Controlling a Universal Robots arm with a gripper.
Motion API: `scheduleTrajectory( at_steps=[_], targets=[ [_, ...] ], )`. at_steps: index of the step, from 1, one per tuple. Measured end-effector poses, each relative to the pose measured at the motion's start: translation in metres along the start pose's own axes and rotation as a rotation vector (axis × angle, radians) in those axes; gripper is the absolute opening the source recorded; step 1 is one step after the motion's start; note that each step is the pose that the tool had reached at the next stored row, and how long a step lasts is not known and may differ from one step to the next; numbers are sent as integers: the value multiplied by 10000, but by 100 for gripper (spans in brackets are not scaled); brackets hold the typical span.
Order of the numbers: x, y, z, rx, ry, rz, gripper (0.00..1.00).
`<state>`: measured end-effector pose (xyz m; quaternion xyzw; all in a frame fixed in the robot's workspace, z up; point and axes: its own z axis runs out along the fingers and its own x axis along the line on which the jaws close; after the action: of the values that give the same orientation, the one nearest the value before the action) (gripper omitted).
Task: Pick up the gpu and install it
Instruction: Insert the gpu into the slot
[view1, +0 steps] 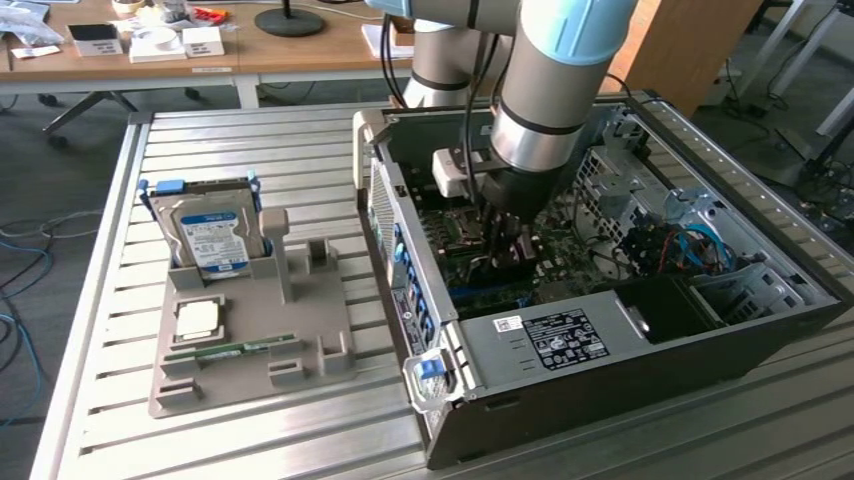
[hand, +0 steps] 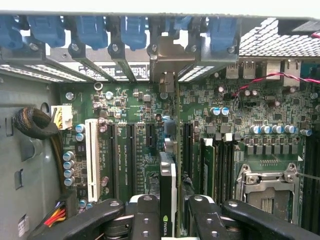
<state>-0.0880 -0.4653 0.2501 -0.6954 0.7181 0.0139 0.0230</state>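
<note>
- I have the arm (view1: 534, 90) reaching down into the open case (view1: 747, 330), which lies on its side on the slatted table (view1: 80, 420).
- Inside the case, the motherboard (hand: 135, 105) faces my wrist camera, with its row of expansion slots (hand: 112, 155) and the blue rear clips (hand: 132, 30) above them.
- On the exterior view's left, the grey holder (view1: 240, 350) carries the hard drive (view1: 207, 235), a chip (view1: 198, 320) and the RAM stick (view1: 234, 350); I see no gpu left on it, so I judge the pick-up is done.
- The gpu (hand: 167, 200) is in the gripper (hand: 167, 220), edge-on to the wrist camera, standing upright over the board between the slots.
- Its silver bracket (hand: 167, 60) sits up at the rear panel, in line with one of the openings.
- The gripper's two fingers (hand: 145, 215) are pinching the gpu from both sides, part closed on its thin body.
- I cannot tell whether the card edge is fully seated in its slot; the contact is hidden behind the card itself.
- My read: the install is under way, with the card placed at the slot, and release is not yet done.
</note>
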Motion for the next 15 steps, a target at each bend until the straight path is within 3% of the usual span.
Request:
scheduleTrajectory(
  at_steps=[15],
  targets=[
    [1,13,16,-1,-4,0,27]
  ],
)
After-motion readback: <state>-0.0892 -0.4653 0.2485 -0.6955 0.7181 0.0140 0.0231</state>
